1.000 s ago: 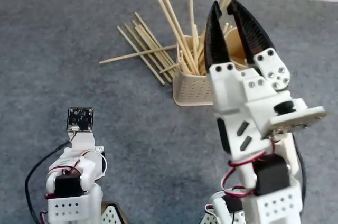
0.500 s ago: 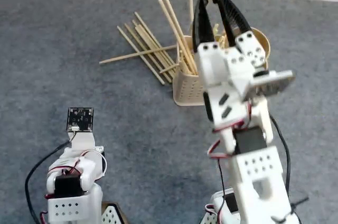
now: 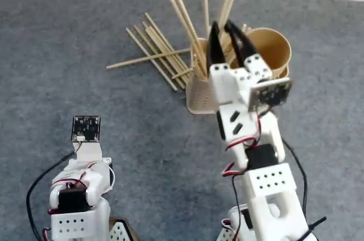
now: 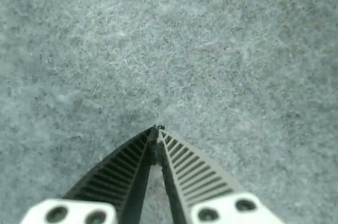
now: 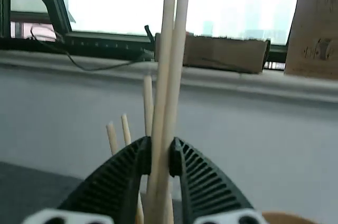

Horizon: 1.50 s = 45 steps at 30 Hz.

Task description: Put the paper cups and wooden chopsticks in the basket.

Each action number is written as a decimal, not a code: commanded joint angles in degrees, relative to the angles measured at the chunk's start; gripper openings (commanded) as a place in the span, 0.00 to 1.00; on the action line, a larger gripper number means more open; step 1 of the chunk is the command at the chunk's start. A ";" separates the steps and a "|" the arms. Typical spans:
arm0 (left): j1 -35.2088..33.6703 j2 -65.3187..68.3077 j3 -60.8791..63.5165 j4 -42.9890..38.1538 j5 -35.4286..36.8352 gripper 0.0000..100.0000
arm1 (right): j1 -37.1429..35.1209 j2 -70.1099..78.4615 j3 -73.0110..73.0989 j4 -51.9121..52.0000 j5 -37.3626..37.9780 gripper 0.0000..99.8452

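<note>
- At seven o'clock in the high view, nearest the bases: left arm, folded low over the grey table (image 3: 68,42). The left gripper (image 4: 157,131) has its jaws together on nothing and points down at bare cloth.
- At five o'clock: right arm, risen from its base and stretched toward twelve, forearm steep, wrist tipped so that the jaws point up and away.
- Right gripper (image 3: 222,25): clamped on a held pair of chopsticks (image 5: 171,65). The pair stands close to upright and its upper ends run out past the table's far edge.
- Basket (image 3: 203,98): directly beneath the right gripper. Standing chopsticks (image 3: 190,25) lean out of it toward eleven.
- Paper cups (image 3: 273,45): nested, at two o'clock of the basket and touching it. Whether they sit inside it cannot be told, as the arm covers the join.
- Loose chopsticks (image 3: 152,48): a fan on the table at ten o'clock of the basket.
- Step in hand, as judged: delivery of the held pair into the basket.
- Next move, as judged: lower the pair until its bottom ends are inside the rim, then part the jaws. The loose fan remains to be collected.
</note>
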<state>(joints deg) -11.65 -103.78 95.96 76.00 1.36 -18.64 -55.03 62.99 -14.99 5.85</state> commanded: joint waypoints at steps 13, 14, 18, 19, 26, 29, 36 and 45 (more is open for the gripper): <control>1.27 -0.31 1.19 0.35 0.53 0.00 | 0.40 6.46 2.51 -0.48 2.20 0.01; 1.27 -0.31 1.19 0.35 0.53 0.00 | 0.40 6.46 2.51 -0.48 2.29 0.01; 1.27 -0.31 1.19 0.35 0.53 0.00 | 0.31 6.46 2.59 -0.04 2.29 0.01; 1.27 -0.31 1.19 0.35 0.53 0.00 | 0.31 6.46 2.59 -0.04 2.29 0.01; 1.27 -0.31 1.19 0.35 0.53 0.00 | 0.31 6.46 2.68 0.13 2.29 0.01; 1.27 -0.31 1.19 0.35 0.53 0.00 | 0.31 6.37 2.42 3.47 2.20 0.08; 1.27 -0.31 1.19 0.35 0.53 0.00 | 0.22 3.21 0.84 10.07 2.20 0.12; 1.27 -0.31 1.19 0.35 0.53 0.00 | 0.13 -8.57 -11.12 28.35 1.85 0.12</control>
<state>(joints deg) -11.65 -103.78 95.96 76.00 1.36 -18.55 -60.13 58.42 9.27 7.25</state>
